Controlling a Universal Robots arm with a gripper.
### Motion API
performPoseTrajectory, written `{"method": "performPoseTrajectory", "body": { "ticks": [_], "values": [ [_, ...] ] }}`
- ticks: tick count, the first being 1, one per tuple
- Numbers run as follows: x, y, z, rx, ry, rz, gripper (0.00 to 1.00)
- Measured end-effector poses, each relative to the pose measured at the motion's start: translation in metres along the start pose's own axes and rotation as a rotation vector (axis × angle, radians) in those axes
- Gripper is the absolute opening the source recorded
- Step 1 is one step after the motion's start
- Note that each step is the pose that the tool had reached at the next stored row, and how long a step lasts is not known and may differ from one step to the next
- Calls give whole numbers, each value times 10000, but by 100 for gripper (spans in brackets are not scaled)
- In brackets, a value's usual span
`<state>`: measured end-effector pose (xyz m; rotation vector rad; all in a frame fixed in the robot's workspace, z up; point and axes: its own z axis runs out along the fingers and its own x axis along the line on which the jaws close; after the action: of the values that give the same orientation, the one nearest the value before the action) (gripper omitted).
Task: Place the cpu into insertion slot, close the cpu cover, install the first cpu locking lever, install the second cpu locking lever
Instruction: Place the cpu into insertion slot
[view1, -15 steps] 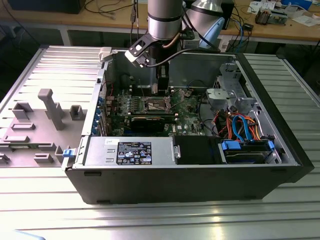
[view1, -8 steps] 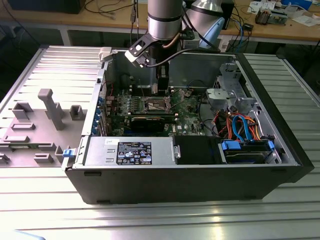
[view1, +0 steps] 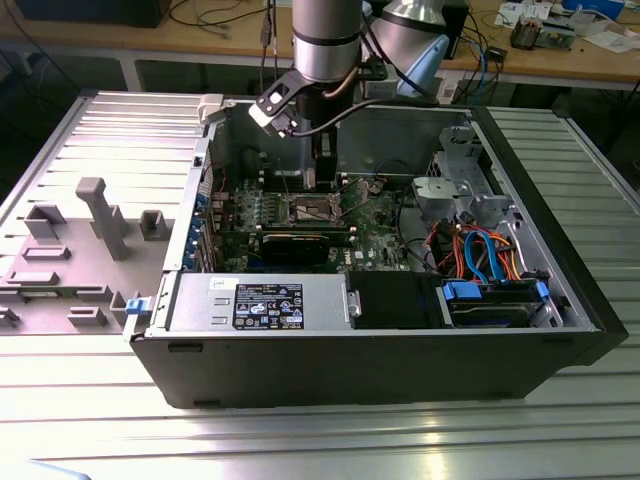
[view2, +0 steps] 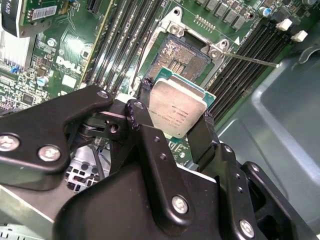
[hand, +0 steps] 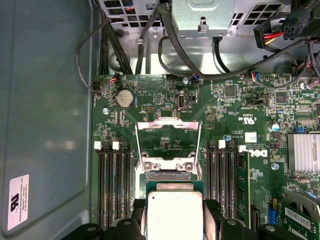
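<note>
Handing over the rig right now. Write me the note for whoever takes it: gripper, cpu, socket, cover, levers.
Gripper: shut on the cpu, gripping two opposite edges.
Cpu: held above the board at the edge of the insertion slot, not seated; the slot is empty.
Cpu cover: swung open.
A thin lever stands free beside the slot.
Left: seating, cover, both levers.

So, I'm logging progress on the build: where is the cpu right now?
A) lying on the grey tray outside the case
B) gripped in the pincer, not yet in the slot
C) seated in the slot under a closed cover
B: in the second wrist view the cpu is clamped in the pincer, and the slot beyond it lies open with its contacts bare.
</note>
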<state>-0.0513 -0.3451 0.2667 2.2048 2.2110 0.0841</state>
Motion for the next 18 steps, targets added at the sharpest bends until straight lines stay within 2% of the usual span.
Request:
{"method": "performPoseTrajectory", "body": {
  "ticks": [5,10,18],
  "values": [
    [5,-11,36,0,0,2,55],
    [7,-64,76,3,11,-114,55],
    [37,-79,197,3,15,-146,55]
  ]
}}
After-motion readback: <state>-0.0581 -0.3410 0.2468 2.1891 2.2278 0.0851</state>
